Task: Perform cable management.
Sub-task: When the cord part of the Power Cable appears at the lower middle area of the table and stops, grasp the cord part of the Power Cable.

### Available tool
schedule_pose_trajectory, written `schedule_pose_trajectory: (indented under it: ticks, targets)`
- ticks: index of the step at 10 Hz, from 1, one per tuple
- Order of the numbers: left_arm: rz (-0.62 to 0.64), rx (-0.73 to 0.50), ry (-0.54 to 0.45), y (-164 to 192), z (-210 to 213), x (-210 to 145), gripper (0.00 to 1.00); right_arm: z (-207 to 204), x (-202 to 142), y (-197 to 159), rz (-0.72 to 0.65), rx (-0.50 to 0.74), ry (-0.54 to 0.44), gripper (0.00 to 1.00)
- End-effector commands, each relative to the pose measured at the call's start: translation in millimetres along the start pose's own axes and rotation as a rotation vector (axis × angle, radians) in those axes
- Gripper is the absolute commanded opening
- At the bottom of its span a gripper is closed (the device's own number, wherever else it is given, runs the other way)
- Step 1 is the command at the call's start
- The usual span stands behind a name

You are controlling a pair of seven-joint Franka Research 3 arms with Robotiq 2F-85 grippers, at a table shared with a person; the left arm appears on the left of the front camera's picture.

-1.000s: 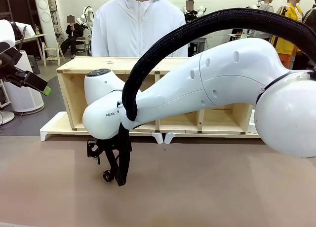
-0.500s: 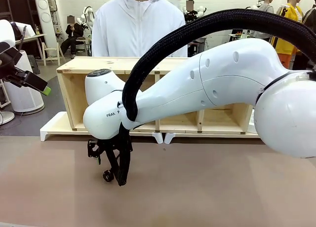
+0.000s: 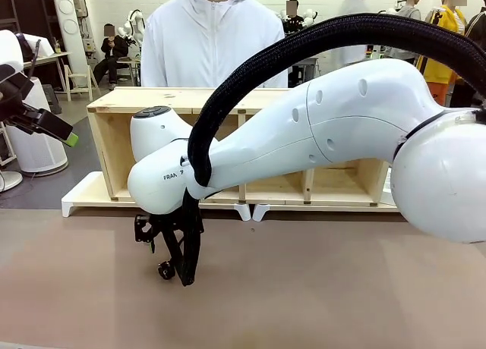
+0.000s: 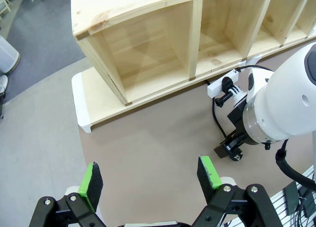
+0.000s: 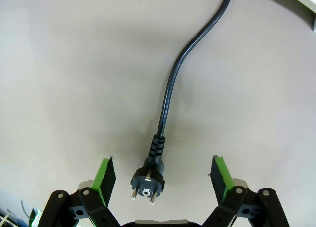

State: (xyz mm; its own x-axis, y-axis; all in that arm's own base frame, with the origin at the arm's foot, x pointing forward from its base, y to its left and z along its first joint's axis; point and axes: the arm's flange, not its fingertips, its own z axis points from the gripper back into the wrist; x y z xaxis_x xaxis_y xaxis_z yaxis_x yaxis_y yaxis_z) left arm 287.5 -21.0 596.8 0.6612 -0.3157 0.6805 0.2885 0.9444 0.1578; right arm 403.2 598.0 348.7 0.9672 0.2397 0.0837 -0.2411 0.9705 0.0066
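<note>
The brown table [image 3: 342, 288] spans the foreground of the front view, and the right arm [image 3: 334, 129] reaches across most of it from the right side, its wrist hanging low over the left half of the surface. Behind the arm a pale wooden shelf unit [image 3: 114, 136] with open compartments stands on a white base board [image 3: 83, 197] at the table's far side, and a person in a white hooded top [image 3: 213, 38] stands just beyond it. A thick braided hose [image 3: 304, 42] arches over the right arm and comes down to its wrist. The left gripper [image 4: 149, 176] is held high off the table's left edge, its jaws spread wide with nothing between them, looking down on the shelf's end compartment and the bare tabletop in front of it. The right gripper [image 5: 163, 173] points straight down at the table with its jaws also spread wide and empty. The cable [image 5: 170, 84] lies flat on the table below it, running from the top of the right wrist view in a gentle curve down to its plug [image 5: 146, 180]. The plug rests between the two green pads [image 5: 105, 175], nearer this one, touching neither, its two pins pointing toward the picture's bottom edge.
</note>
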Motion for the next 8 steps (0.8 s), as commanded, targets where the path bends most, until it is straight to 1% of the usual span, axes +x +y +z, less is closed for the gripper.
schedule_pose_trajectory:
  ticks: [1, 6, 8]
  targets:
    - [-0.001, 0.006, -0.01, 1.3, -1.8, 1.6, 1.0, -0.9, -1.5, 0.2, -0.001, -0.003, 0.0, 1.0]
    - [-0.001, 0.006, -0.01, 1.3, -1.8, 1.6, 1.0, 5.1, -5.3, 3.2, -0.006, -0.008, 0.004, 1.0]
    - [-0.001, 0.006, -0.01, 1.3, -1.8, 1.6, 1.0, -3.1, -5.3, 2.2, -0.022, -0.011, 0.014, 1.0]
